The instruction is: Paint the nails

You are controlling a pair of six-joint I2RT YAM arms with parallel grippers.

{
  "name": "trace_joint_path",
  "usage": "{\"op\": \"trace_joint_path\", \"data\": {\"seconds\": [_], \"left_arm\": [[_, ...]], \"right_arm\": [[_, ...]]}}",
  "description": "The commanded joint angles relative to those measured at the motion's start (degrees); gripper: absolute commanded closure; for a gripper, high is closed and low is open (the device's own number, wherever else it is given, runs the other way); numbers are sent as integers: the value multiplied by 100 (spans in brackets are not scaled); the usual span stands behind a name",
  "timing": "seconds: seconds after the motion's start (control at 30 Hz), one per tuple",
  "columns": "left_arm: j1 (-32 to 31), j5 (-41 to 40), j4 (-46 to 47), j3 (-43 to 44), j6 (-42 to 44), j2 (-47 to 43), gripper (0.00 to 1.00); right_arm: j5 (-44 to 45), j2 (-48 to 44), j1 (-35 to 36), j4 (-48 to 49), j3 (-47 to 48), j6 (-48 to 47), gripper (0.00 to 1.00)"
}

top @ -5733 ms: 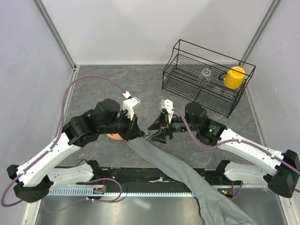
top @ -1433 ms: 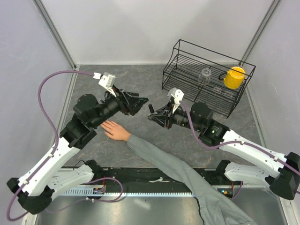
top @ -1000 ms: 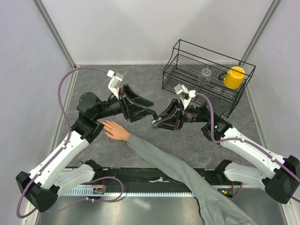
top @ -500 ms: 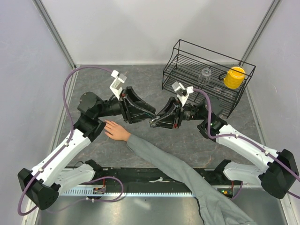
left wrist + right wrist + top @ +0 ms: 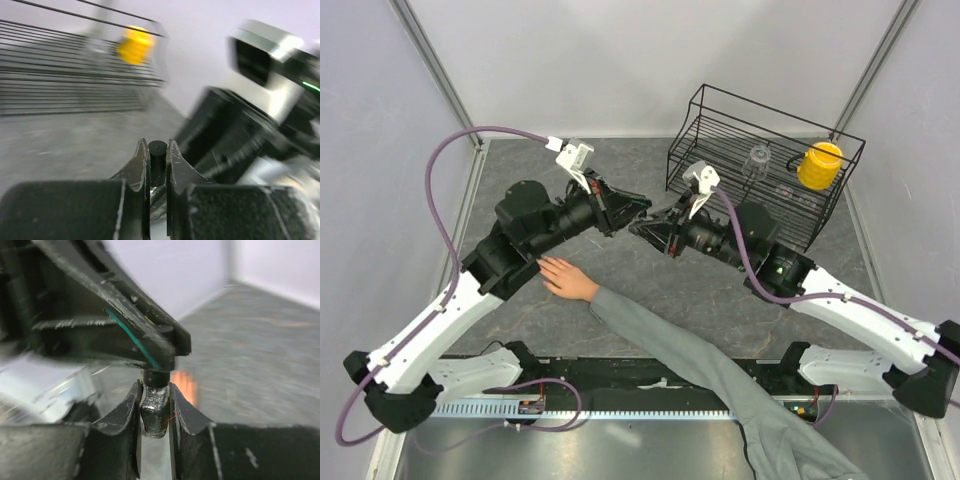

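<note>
Two arms meet over the middle of the counter (image 5: 620,170). Nearest, at the lower right of the top view, a grey sleeve (image 5: 720,370) runs up-left to a bare hand (image 5: 570,280) lying flat left of centre; its nails (image 5: 545,268) are too small to make out. Beyond the hand, the right tool (image 5: 154,386) grips a small bottle (image 5: 152,415), and the left tool (image 5: 157,146) pinches the dark cap (image 5: 157,155) on top of it. Farthest, upper right, a wire rack (image 5: 720,130) holds a yellow mug (image 5: 818,165).

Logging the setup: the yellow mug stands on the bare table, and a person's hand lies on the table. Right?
Not quite: the yellow mug stands inside the wire rack, as the top external view shows. The person's hand does lie on the table.
</note>
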Motion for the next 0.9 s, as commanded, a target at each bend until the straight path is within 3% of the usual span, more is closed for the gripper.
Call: {"op": "trace_joint_path", "data": {"seconds": [0.0,0.07,0.17,0.27,0.3,0.33,0.37,0.47,0.63,0.77,0.87], "left_arm": [[-1786,-4584,-1595,840,779,462,98],[-1946,-4763,-1666,955,526,647,98],[-1938,-4448,-1623,1000,445,753,98],[-1763,-3643,-1255,763,453,473,98],[-1570,-3342,-1097,510,436,237,94],[-1455,-3035,-721,360,410,95,84],[-1332,-2422,-543,71,323,-28,61],[-788,-1375,-120,-221,59,-372,37],[144,174,55,-441,-144,-557,28],[514,2034,1133,-801,-424,-645,27],[690,2758,1654,-1003,-802,-566,27]], "right_arm": [[4730,563,1655,-1526,737,-1344,100],[5206,669,1884,-1456,773,-1370,100],[4998,565,1876,-1254,624,-1510,100],[3990,232,1623,-981,299,-1590,100],[3577,126,1526,-929,193,-1581,100],[2833,11,1429,-623,-51,-1581,100],[2556,-190,1289,-542,-158,-1616,100],[1861,-490,1086,-488,-387,-1721,100],[535,-912,305,-515,-598,-1450,100],[-1580,-851,-565,-568,-511,-1160,100],[-2559,-684,-891,-410,-414,-817,100]]}}
